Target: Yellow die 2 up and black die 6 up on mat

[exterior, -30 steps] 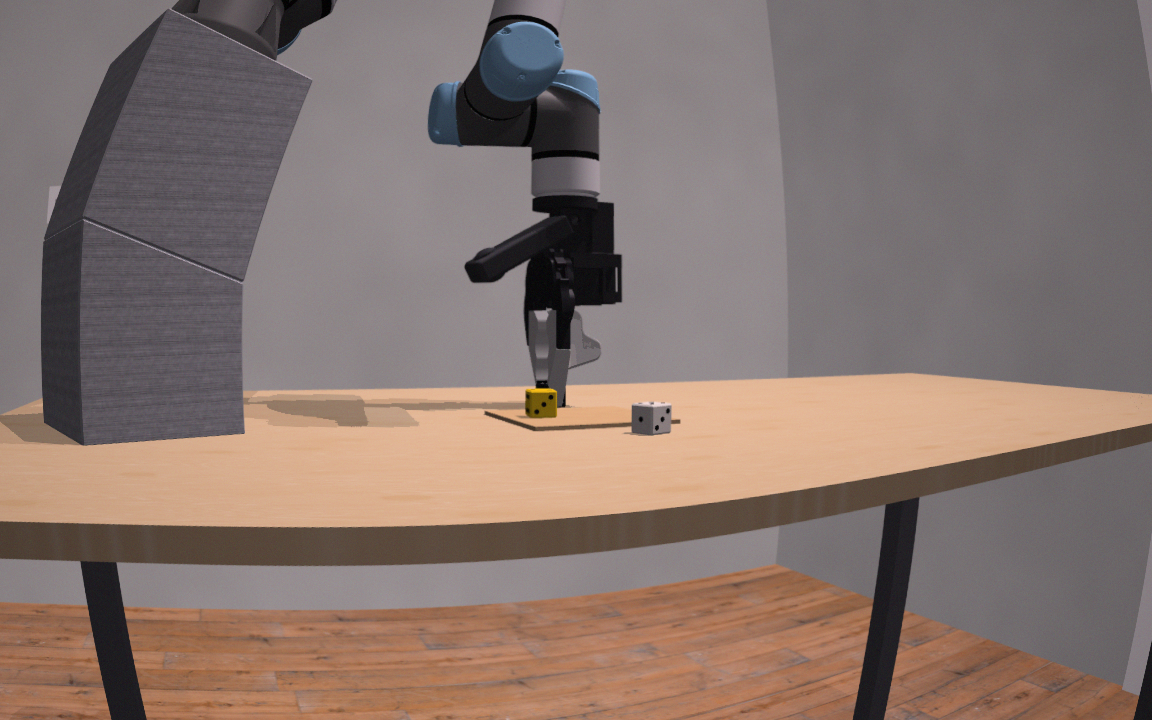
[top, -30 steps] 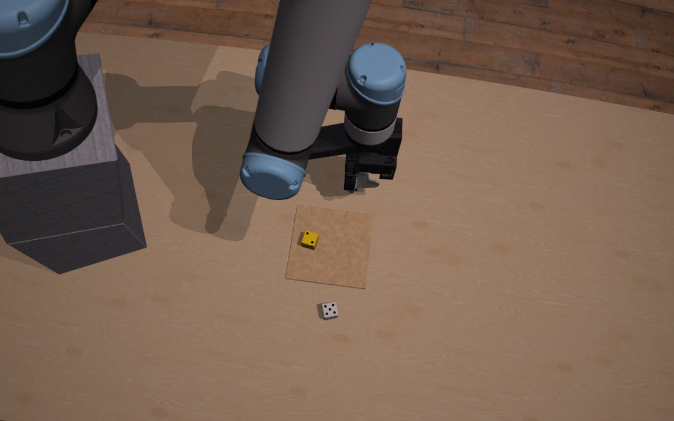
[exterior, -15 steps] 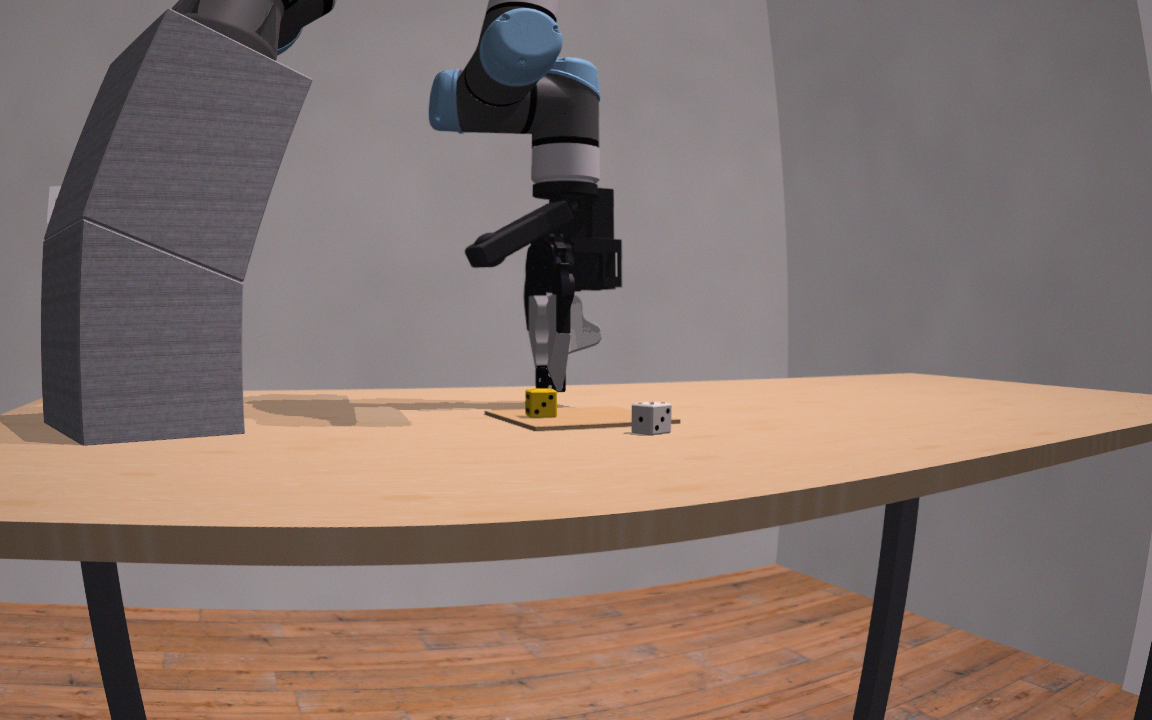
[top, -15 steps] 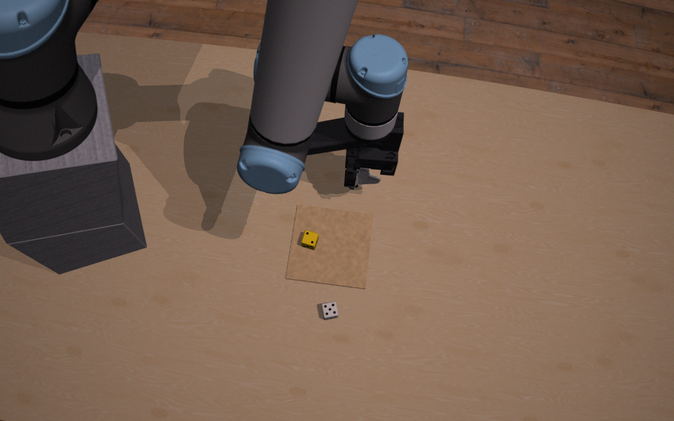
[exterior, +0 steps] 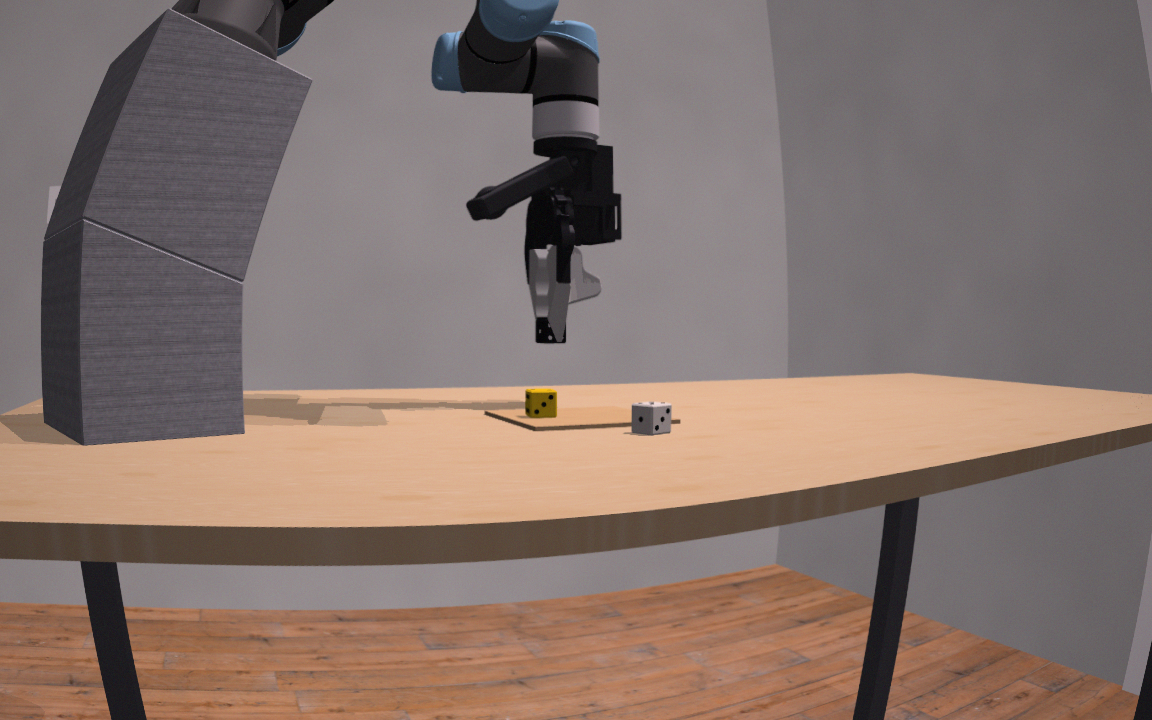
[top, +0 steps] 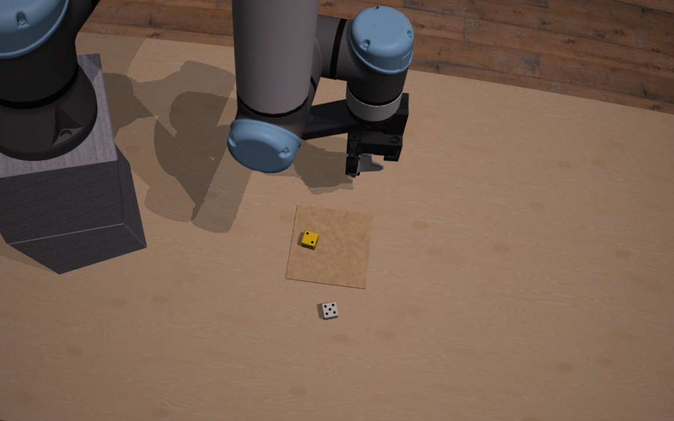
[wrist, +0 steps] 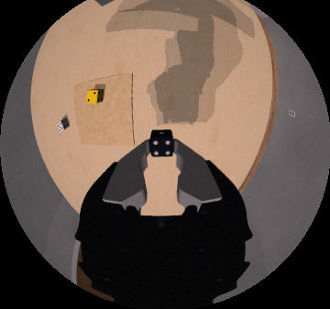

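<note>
My gripper (exterior: 551, 327) (wrist: 161, 139) is shut on the black die (exterior: 544, 331) (wrist: 161, 143), held well above the table behind the mat. Four pips show on the die's face toward the wrist camera; the top view does not show the die clearly. The yellow die (top: 309, 239) (exterior: 541, 402) (wrist: 93, 96) sits flat on the mat (top: 344, 261) (exterior: 589, 416) (wrist: 107, 126), near its left edge in the top view, with 2 on top. The white die (top: 330, 310) (exterior: 651, 418) (wrist: 62, 125) lies flat on the table just off the mat, with 5 on top.
The grey robot pedestal (top: 67, 209) (exterior: 159, 268) stands at the left of the table (top: 512, 324) (exterior: 383, 474). The arm's shadow falls between the pedestal and the mat.
</note>
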Controlling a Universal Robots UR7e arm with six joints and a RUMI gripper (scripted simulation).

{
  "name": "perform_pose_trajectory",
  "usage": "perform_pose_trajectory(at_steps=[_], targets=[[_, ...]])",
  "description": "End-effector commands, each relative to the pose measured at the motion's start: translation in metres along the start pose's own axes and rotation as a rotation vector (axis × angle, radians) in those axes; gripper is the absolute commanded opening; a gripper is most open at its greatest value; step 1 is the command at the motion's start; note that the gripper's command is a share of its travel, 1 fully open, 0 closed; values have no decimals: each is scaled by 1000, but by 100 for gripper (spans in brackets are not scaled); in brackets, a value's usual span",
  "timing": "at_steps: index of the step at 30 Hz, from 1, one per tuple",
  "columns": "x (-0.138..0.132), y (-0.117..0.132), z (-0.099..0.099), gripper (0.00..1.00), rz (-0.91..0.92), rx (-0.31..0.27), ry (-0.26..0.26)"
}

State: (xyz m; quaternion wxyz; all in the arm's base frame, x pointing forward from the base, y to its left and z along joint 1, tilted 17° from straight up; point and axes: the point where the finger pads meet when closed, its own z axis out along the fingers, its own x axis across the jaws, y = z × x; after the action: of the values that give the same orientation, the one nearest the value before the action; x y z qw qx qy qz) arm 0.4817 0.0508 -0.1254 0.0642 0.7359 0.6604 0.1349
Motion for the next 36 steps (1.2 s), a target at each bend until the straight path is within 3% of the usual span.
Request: perform_pose_trajectory(at_steps=[1,9,25,31,36], targets=[[0,0,-17,6,0,0,0],[0,0,-31,6,0,0,0],[0,0,-33,6,5,0,0],[-1,1,-32,6,53,0,0],[-2,1,-30,6,203,0,0]])
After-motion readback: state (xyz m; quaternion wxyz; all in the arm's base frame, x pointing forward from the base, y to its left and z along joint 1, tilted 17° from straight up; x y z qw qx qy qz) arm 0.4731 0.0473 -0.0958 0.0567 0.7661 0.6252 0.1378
